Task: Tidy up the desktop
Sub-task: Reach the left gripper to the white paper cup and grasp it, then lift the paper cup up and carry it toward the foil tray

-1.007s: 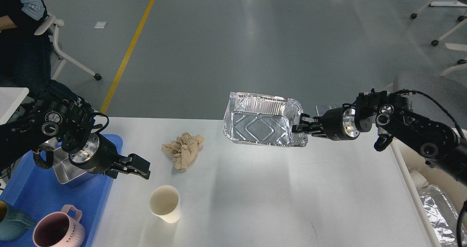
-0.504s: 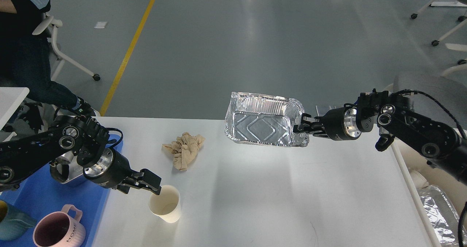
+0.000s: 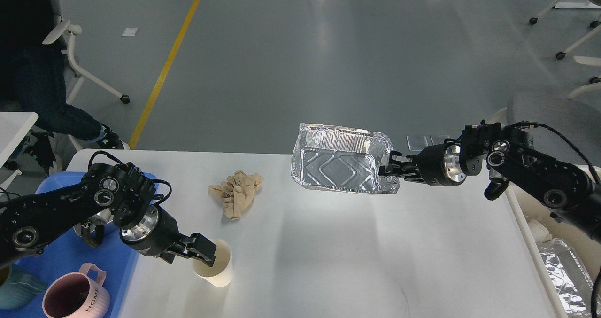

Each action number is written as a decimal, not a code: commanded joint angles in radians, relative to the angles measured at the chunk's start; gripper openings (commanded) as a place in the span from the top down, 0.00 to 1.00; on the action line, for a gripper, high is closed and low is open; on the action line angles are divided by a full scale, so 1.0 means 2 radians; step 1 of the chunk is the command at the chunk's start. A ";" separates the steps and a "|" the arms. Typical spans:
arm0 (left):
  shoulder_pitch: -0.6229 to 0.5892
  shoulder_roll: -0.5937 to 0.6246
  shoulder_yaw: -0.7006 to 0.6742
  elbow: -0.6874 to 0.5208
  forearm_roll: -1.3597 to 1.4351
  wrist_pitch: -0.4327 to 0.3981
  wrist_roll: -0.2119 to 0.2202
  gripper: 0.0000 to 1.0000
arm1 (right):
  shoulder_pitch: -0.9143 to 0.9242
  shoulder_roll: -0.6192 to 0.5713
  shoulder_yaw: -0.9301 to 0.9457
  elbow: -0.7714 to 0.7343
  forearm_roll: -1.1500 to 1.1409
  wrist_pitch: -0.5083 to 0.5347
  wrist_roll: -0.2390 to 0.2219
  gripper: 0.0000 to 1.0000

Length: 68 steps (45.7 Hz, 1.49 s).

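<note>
The left claw [image 3: 206,254], low in the left of the frame, reached over the near rim of the paper cup [image 3: 214,264], its jaws parted with one finger seemingly inside; a good grasp would pinch the thin wall gently, lest it crush or tip; the right claw [image 3: 388,170], right of centre, was clamped on the foil tray [image 3: 339,165], held above the white surface [image 3: 357,247] filling the lower frame; a crumpled cloth [image 3: 237,193] lay apart, above and slightly right of the cup; the blue tray [image 3: 112,271] with a pink mug [image 3: 75,299] sat at lower left.

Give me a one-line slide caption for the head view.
Right gripper holds foil tray above the desktop; left gripper at paper cup.
</note>
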<state>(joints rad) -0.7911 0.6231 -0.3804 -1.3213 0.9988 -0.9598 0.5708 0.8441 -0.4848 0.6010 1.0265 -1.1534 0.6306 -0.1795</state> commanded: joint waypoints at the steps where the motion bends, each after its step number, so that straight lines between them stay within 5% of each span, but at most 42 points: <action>1: 0.004 0.000 0.000 0.002 0.001 0.000 0.005 0.00 | -0.004 0.000 0.002 0.001 0.000 0.000 0.000 1.00; 12: 0.007 -0.012 0.000 0.009 0.024 0.000 0.018 0.10 | -0.009 0.000 0.006 0.001 0.000 0.000 0.001 1.00; 15: 0.011 -0.018 0.001 0.010 0.040 0.000 0.021 0.26 | -0.016 0.000 0.009 0.002 0.000 0.000 0.001 1.00; 25: 0.014 -0.025 0.000 0.017 0.050 0.000 0.028 0.52 | -0.018 -0.009 0.009 0.004 0.001 0.000 0.002 1.00; 28: 0.014 -0.027 0.001 0.019 0.054 0.000 0.030 0.77 | -0.019 -0.011 0.009 0.004 0.001 0.000 0.002 1.00; 31: 0.019 -0.034 0.000 0.023 0.061 0.000 0.031 0.78 | -0.021 -0.011 0.009 0.004 0.001 0.000 0.002 1.00; 34: 0.020 -0.037 0.001 0.025 0.069 0.000 0.036 1.00 | -0.022 -0.012 0.009 0.004 0.001 0.000 0.002 1.00; 41: 0.020 -0.036 0.001 0.026 0.083 0.000 0.064 1.00 | -0.025 -0.012 0.010 0.005 0.001 0.000 0.002 1.00; 61: 0.014 -0.006 -0.014 0.020 0.088 0.000 0.057 1.00 | -0.026 -0.012 0.009 0.005 0.001 0.000 0.002 1.00; 68: 0.011 0.018 -0.077 0.018 0.070 0.000 0.052 1.00 | -0.026 -0.012 0.009 0.005 0.001 0.000 0.002 1.00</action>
<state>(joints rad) -0.7663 0.6285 -0.4400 -1.2829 1.1628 -0.9600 0.6796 0.7918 -0.5094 0.6207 1.0374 -1.1519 0.6303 -0.1763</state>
